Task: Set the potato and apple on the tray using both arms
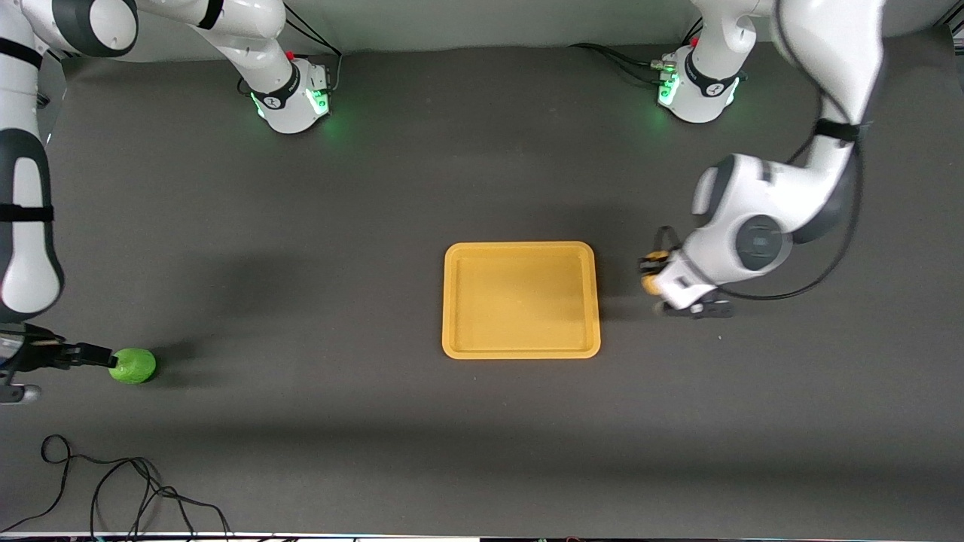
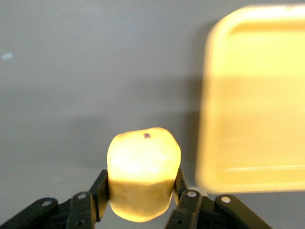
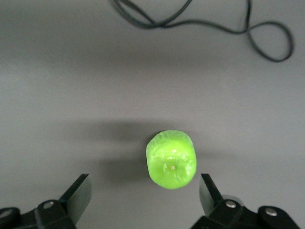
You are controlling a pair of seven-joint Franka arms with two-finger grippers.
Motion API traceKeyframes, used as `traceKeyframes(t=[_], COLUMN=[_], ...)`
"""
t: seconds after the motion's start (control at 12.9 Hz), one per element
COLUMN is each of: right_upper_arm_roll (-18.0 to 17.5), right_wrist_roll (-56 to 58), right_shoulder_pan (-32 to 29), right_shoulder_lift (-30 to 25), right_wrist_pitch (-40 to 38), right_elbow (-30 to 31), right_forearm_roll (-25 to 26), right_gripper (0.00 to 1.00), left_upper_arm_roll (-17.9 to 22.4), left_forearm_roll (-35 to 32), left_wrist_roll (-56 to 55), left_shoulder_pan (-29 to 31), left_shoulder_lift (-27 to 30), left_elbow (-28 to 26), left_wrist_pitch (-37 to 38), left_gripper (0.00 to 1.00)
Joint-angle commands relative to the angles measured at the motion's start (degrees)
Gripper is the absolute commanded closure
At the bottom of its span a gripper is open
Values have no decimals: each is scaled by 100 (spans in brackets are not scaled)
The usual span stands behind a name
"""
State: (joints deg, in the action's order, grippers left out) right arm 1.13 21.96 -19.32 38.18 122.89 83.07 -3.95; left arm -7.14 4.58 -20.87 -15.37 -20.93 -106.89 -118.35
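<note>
Mostly hidden under the left arm's wrist in the front view: potato (image 2: 144,179), a matte yellow-tan lump clamped between the fingers of the left gripper (image 2: 141,195), just beside the tray (image 1: 521,299) toward the left arm's end. Tray flat, yellow-orange, low-rimmed, bare on the dark matte table (image 1: 301,226). Toward the right arm's end, bright green apple (image 3: 171,159) on the table below the wide-spread fingers of the right gripper (image 3: 145,195), untouched; black cable (image 1: 120,489) looped nearer the front camera.
</note>
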Motion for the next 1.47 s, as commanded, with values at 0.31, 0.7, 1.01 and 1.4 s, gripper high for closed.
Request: traceKeyframes(t=[0.31,0.7,1.01,1.4], right_upper_arm_roll=[10,10,18,36], right_wrist_roll=[616,748,898,145], right_shoulder_pan=[-177,-204,-187,497], right_shoulder_lift=[848,981,745,-879], right_wrist_pitch=[938,939,415,-1404], right_elbow=[-19,-11,-132,-424], right_forearm_roll=[-300,-291,-282,420], right_gripper=[0,19,69,71], left_upper_arm_roll=[81,81,81,169], left_forearm_roll=[8,17,-54,-80], left_wrist_roll=[-831,-848,-866,-778], left_shoulder_pan=[-784,-819,-871,-696], left_shoulder_lift=[-1686,-1721,-1704,-1196], left_elbow=[1566,1566,1566,1583], left_wrist_pitch=[137,137,154,874], left_gripper=[100,75,18,1])
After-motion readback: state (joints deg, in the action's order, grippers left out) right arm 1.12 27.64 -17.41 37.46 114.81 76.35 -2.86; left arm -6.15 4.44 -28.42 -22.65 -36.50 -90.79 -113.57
